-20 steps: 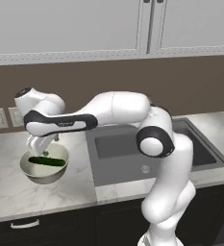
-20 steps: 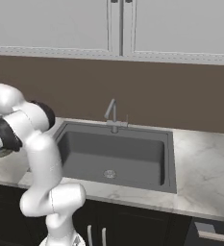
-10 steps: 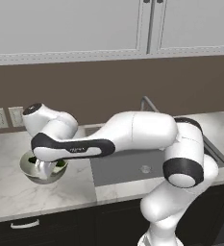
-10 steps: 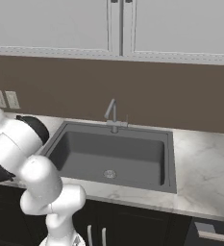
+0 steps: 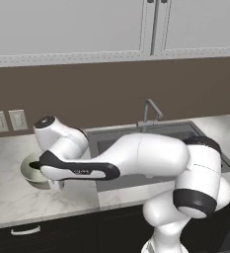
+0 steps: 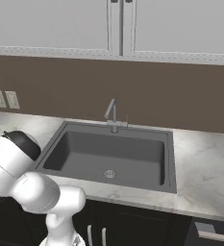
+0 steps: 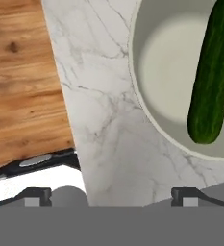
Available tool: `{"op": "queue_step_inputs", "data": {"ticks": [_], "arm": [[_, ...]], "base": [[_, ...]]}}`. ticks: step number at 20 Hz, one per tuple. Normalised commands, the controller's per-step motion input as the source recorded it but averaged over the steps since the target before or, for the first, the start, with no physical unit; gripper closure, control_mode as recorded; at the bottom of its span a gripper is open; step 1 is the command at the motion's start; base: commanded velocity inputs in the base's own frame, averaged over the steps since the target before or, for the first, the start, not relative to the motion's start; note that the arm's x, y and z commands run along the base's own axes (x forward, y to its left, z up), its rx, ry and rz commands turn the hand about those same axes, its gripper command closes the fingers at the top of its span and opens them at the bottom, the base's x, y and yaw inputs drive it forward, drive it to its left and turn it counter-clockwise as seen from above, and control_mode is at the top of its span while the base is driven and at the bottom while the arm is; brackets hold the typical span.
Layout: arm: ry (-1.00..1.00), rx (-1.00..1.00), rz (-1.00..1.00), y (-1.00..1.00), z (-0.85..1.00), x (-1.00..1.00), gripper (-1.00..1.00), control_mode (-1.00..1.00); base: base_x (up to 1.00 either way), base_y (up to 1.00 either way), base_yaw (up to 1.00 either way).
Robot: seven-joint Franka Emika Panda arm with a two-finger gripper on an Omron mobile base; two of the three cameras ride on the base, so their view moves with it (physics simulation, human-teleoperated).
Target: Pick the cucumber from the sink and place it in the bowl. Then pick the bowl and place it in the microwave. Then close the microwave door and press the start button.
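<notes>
The dark green cucumber (image 7: 212,77) lies inside the pale cream bowl (image 7: 154,57), seen from above in the hand view. My gripper (image 7: 111,196) is open, its two dark fingertips (image 7: 36,194) wide apart over bare marble beside the bowl's rim, holding nothing. From the left base camera the bowl (image 5: 28,170) rests on the counter left of the sink (image 5: 117,136), mostly covered by my forearm. The grey sink (image 6: 108,153) has nothing in it. The microwave and its door are out of view.
A slim metal faucet (image 6: 112,114) stands behind the basin. White marble countertop (image 7: 108,134) ends at an edge close to the bowl, with wooden floor (image 7: 17,72) below it. Two wall outlets (image 5: 8,121) sit at the back left.
My arm has swung lower and forward over the bowl, now hiding most of it in the left base view. The jaws stayed open.
</notes>
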Motion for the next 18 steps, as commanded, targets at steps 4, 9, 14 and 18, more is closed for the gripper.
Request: {"op": "queue_step_inputs", "data": {"ticks": [4, 9, 14, 18], "arm": [[0.00, -0.05, 0.20, 0.01, -0.43, 0.32, -1.00, -1.00], [-0.06, -0.05, 0.18, 0.05, -0.32, 0.17, -1.00, -1.00], [-0.15, -0.06, 0.12, 0.19, -0.09, 0.11, -1.00, -1.00], [-0.18, -0.05, 0.10, 0.22, -0.01, 0.01, -1.00, -1.00]], "base": [[0.00, 0.00, 0.00], [0.00, 0.00, 0.00], [0.00, 0.00, 0.00], [0.00, 0.00, 0.00]]}}
